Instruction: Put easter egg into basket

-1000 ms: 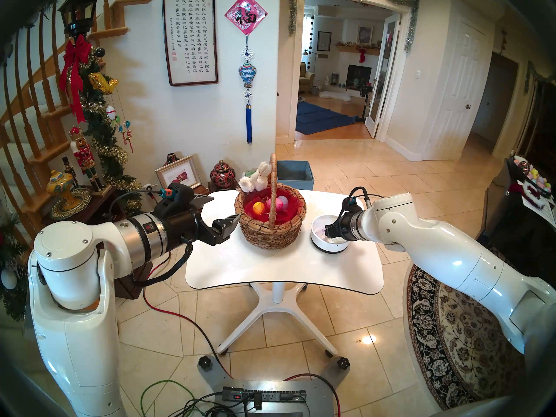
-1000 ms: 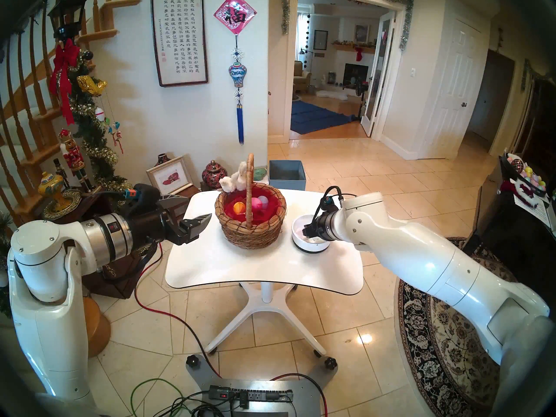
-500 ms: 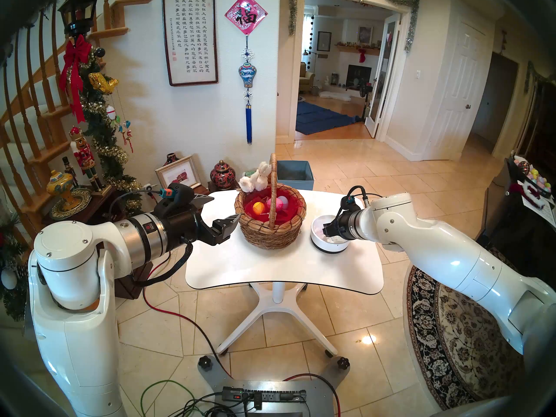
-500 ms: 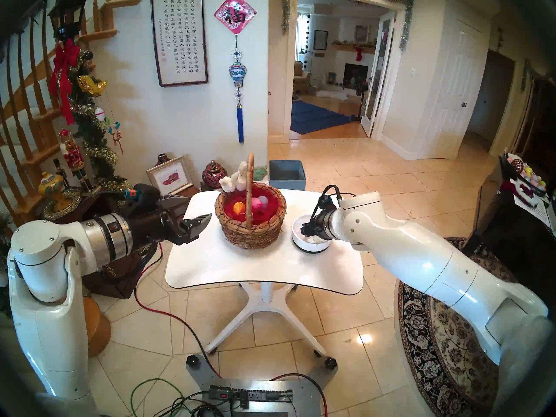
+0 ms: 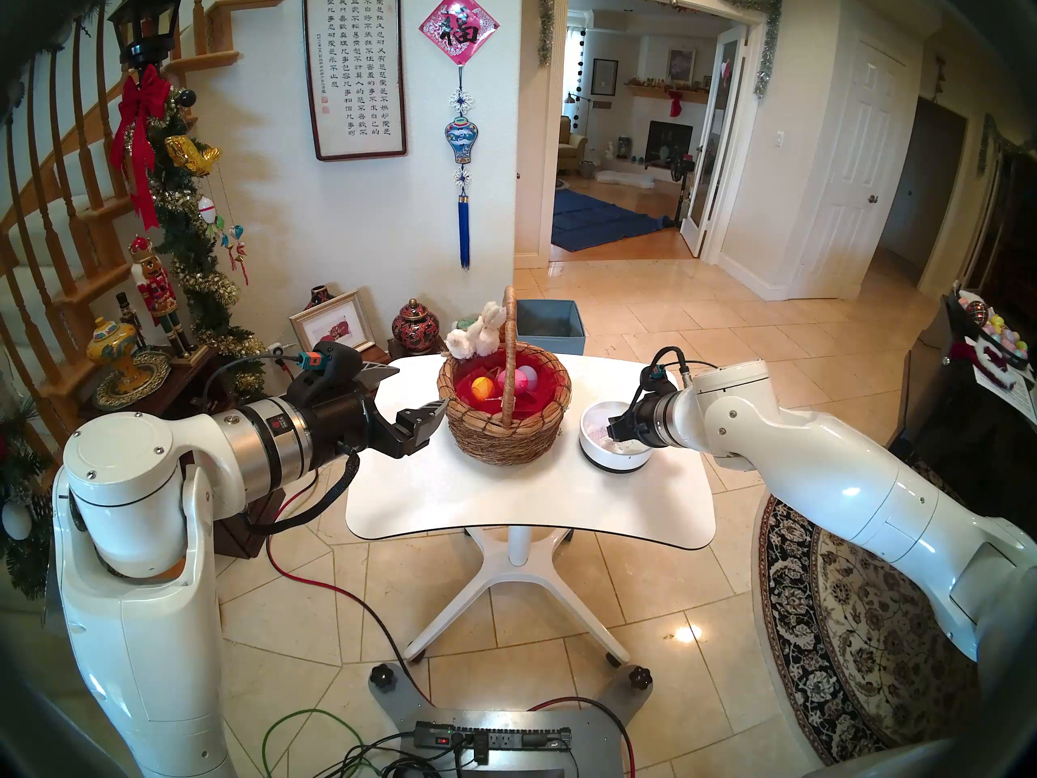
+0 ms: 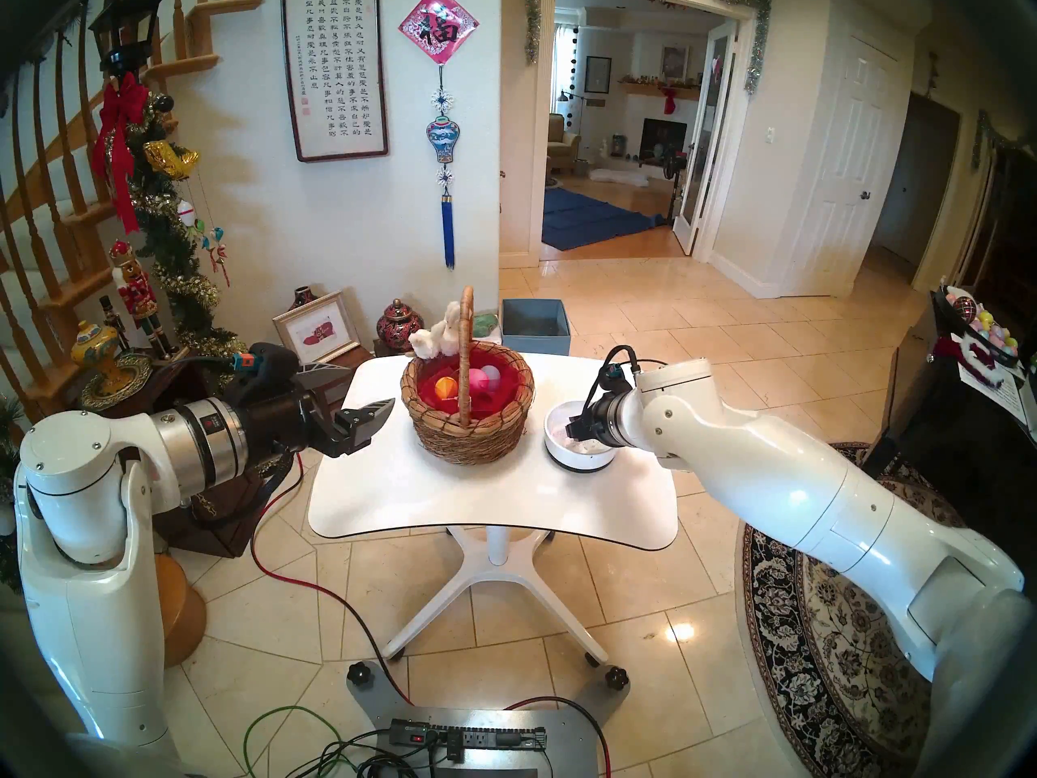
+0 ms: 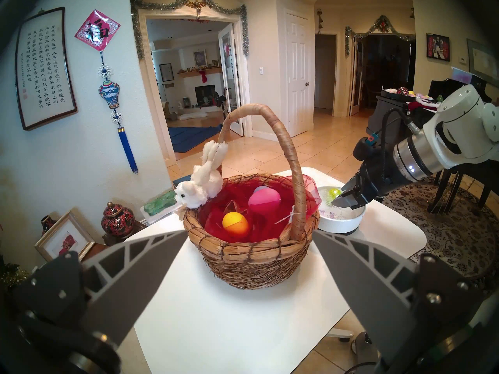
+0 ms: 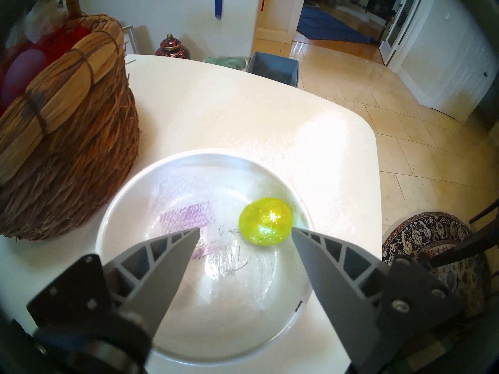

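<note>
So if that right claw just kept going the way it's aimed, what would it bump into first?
Probably the inside of the white bowl. The right gripper hangs open over it, angled downward, and the glittery yellow-green egg lies just past the fingertips, slightly off-centre. Depth is unclear, so it might nudge the egg first.

From the head cameras I can't see the yellow-green egg (image 8: 266,221): my right gripper (image 5: 614,430) and wrist cover that side of the white bowl (image 5: 595,451). In the right wrist view the basket (image 8: 67,154) is cut off at the left edge, its lilac egg (image 8: 23,68) blurred, and the faint marks on the bowl's liner are too small to read.
</note>
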`<state>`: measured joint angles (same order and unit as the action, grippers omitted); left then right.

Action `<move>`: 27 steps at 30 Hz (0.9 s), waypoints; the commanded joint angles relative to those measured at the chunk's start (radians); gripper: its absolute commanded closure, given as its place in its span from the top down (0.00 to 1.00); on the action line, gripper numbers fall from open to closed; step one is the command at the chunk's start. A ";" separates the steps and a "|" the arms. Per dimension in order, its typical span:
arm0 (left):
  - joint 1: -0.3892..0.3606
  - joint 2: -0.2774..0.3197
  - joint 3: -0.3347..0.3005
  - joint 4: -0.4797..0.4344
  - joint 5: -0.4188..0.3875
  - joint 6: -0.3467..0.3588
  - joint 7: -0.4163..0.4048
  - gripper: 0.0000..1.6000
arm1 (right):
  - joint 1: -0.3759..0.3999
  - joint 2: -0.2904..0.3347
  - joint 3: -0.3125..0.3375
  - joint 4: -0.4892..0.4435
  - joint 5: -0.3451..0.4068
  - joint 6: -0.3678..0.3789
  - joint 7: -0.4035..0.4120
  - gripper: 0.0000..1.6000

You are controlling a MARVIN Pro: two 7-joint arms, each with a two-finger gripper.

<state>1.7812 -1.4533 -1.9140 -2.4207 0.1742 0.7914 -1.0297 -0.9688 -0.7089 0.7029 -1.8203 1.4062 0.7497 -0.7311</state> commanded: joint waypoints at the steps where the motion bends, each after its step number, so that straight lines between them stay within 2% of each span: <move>1: -0.004 0.001 0.002 -0.005 0.001 -0.001 0.001 1.00 | 0.003 0.013 0.008 -0.006 0.002 -0.001 0.001 0.73; 27: -0.004 0.001 0.002 -0.005 0.001 -0.001 0.001 1.00 | 0.017 0.009 -0.002 0.042 -0.021 -0.008 0.031 0.71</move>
<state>1.7812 -1.4533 -1.9140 -2.4207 0.1742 0.7914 -1.0297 -0.9630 -0.7003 0.6995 -1.7841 1.3981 0.7412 -0.6923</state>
